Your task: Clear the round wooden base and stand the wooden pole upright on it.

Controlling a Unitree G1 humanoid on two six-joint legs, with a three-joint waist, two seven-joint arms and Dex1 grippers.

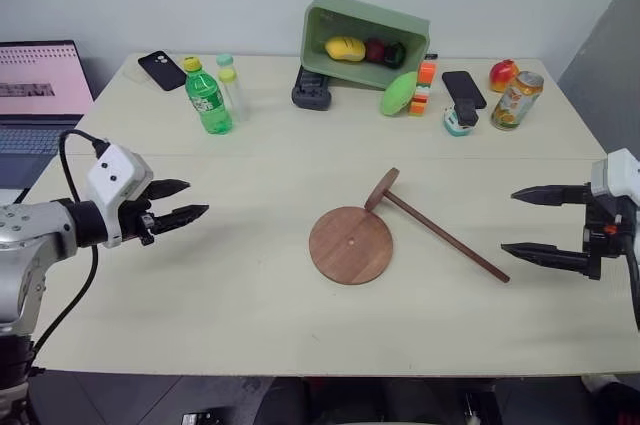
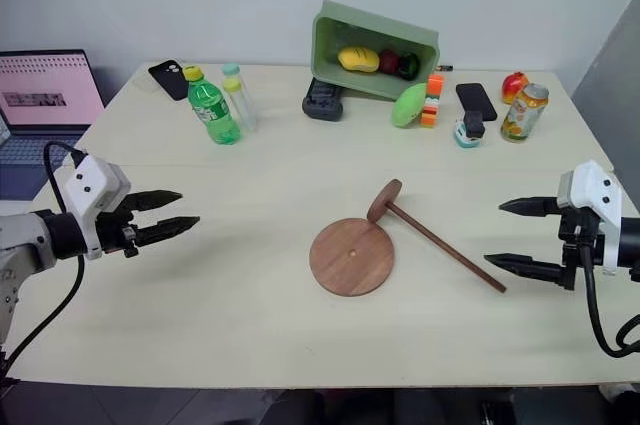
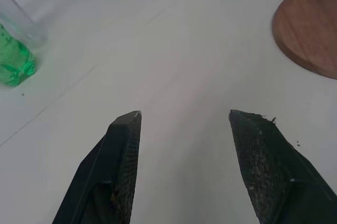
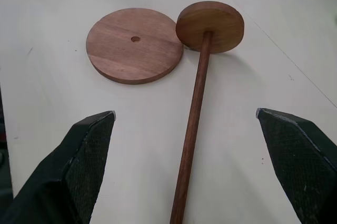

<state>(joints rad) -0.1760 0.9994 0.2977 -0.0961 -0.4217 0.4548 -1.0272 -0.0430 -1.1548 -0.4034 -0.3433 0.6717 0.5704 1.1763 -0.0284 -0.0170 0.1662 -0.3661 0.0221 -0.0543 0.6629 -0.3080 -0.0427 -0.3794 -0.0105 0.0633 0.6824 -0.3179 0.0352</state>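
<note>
Bare table (image 1: 230, 285) around base (image 1: 350, 244); pole (image 1: 440, 235) beside

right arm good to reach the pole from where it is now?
Probably yes. The right gripper is open and faces the wooden pole, which lies on the table with its free end towards it. Nothing lies between them. The pole's disc end leans by the round wooden base.

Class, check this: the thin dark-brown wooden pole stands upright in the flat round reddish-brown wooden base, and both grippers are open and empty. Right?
Not quite. The thin dark-brown wooden pole lies on the table beside the flat round reddish-brown wooden base, as the right wrist view shows. The left gripper and right gripper are indeed open and empty.
</note>
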